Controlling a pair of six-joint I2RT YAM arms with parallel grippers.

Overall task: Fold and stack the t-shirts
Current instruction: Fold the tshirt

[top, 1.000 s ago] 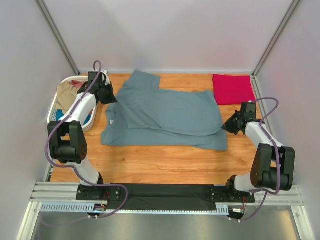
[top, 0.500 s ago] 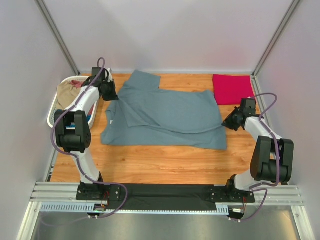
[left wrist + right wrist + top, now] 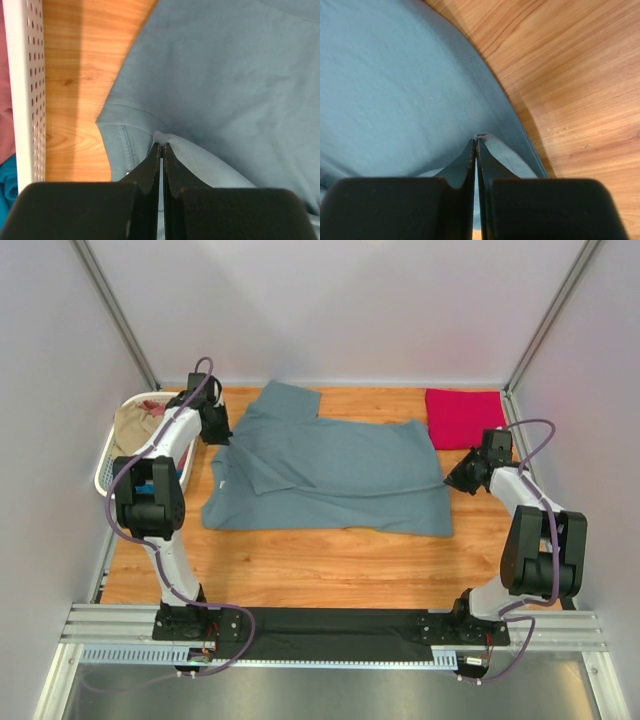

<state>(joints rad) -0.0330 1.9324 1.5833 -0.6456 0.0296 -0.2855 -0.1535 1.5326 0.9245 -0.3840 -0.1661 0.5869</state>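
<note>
You are pinching the slate grey-blue t-shirt (image 3: 330, 475), which is lying spread across the middle of the tabletop (image 3: 300, 560). The left tool (image 3: 161, 146) is clamping a raised fold at the shirt's left edge beside the white laundry basket (image 3: 102, 465), and the right tool (image 3: 476, 137) is clamping a ridge of cloth at its right edge. For a clean fold, I judge you should be laying both pinches down and letting go of the cloth, so it is lying flat rather than bunching. The right arm should also be passing clear of the folded crimson-pink t-shirt (image 3: 465, 418) in the far right corner.
</note>
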